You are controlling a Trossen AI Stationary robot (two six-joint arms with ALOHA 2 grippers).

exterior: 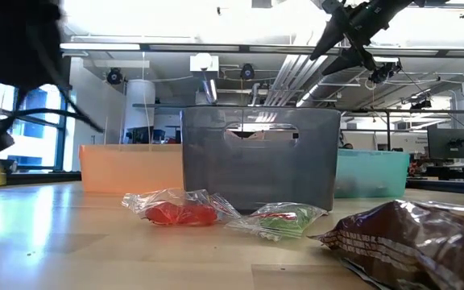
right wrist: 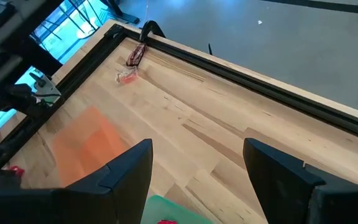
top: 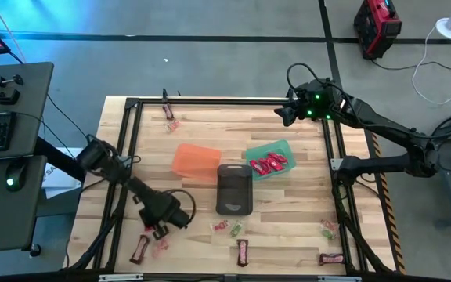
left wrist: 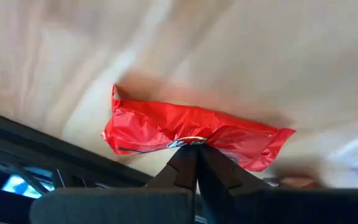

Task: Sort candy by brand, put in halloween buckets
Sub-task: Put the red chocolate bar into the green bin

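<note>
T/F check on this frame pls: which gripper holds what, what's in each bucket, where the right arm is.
1. The left gripper is shut on a red candy. True.
2. The green bucket holds red candies. True.
3. The orange bucket is full of brown bars. False: it looks empty.
4. The right gripper is gripping a candy. False: it is open, raised near the table's far right corner.
5. The dark bucket stands between the other two. True.

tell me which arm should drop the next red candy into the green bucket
Left. The left gripper is shut on a red candy near the table's front-left. The right gripper hangs open and empty beyond the green bucket.
</note>
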